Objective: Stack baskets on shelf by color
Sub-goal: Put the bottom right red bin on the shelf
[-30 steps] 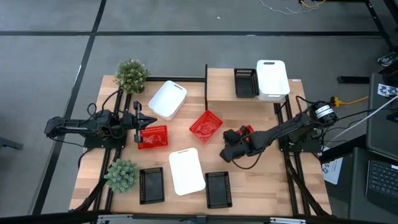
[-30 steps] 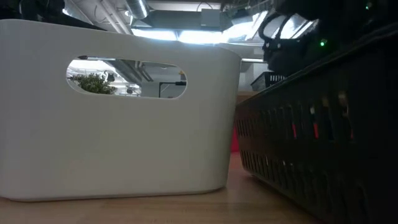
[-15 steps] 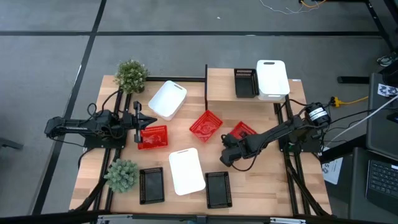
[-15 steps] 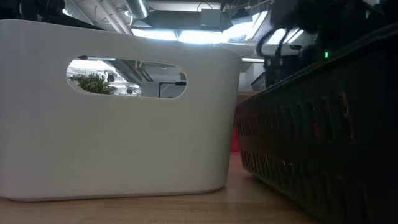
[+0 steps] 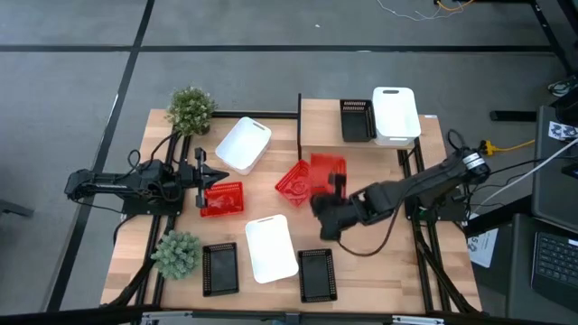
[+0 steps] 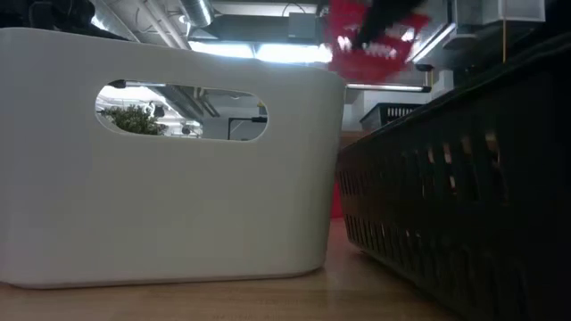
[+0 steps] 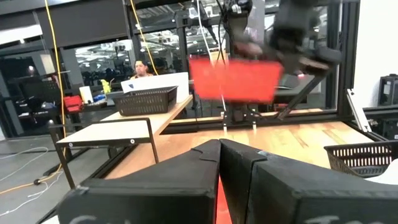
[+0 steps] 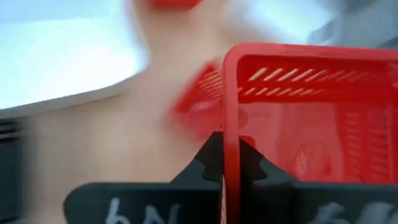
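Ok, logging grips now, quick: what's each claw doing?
Left claw: shut, holding nothing, beside the red basket on the table.
Right claw: shut on the lifted red basket, pinching its rim.

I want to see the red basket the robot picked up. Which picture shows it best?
The right wrist view: the lifted red basket fills much of its right half, its rim pinched in the right gripper. The high view shows it small from above. The low and left wrist views show it blurred in the air.
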